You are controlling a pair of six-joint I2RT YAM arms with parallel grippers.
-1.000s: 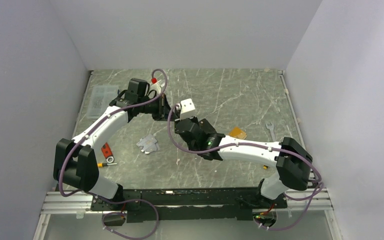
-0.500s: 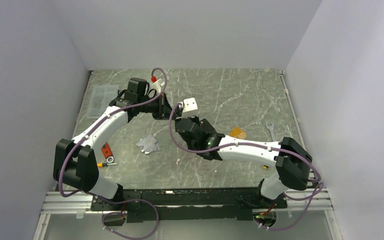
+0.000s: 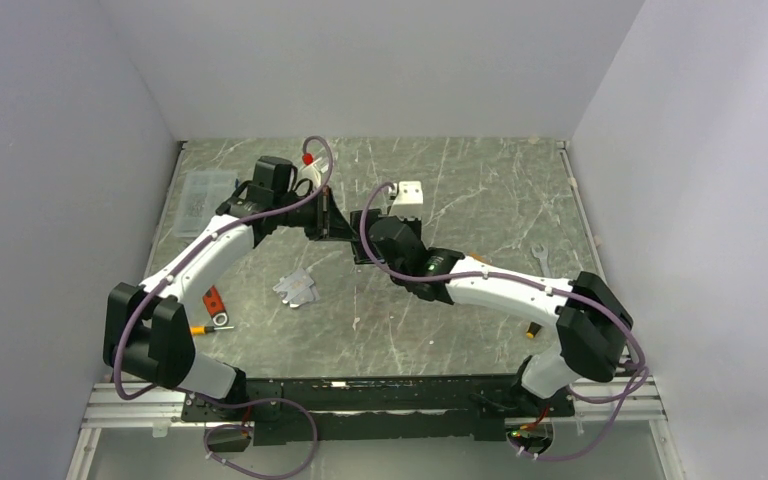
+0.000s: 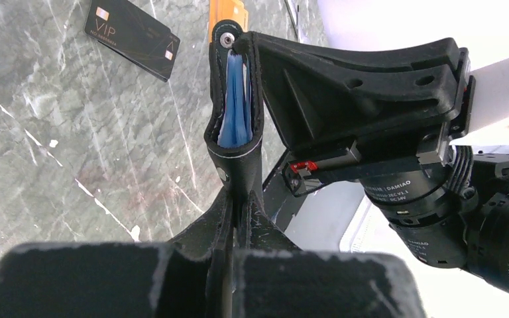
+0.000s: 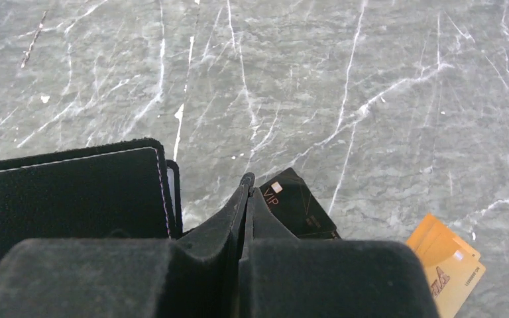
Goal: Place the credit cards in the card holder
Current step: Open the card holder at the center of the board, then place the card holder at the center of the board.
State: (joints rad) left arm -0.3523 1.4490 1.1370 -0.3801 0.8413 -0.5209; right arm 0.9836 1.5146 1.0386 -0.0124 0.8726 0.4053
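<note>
Overhead, the two arms meet above the middle of the grey-green marbled table [image 3: 480, 190]. Their black grippers crowd together there, so what they hold is hard to make out, and only a bit of the orange cards shows behind the right arm.

The left wrist view is clearer. The left gripper [image 4: 238, 199] has its fingers pinched on one end of the small black leather-like card holder [image 4: 237, 159], held clear of the table. The card holder is seen edge-on, with its long axis pointing straight away from the fingers and its silver snap at the far tip. Its folded halves are slightly parted over blue inner pockets. The other arm's black body fills the space to its right.

In the right wrist view, the right gripper [image 5: 245, 189] has its fingers pressed together with nothing visible between them. The card holder's flat black face is just to their left. On the table beyond lie a black card [image 5: 296, 202] marked VIP, half hidden behind the fingers, and orange-tan cards [image 5: 452, 268] near the lower right corner.
</note>
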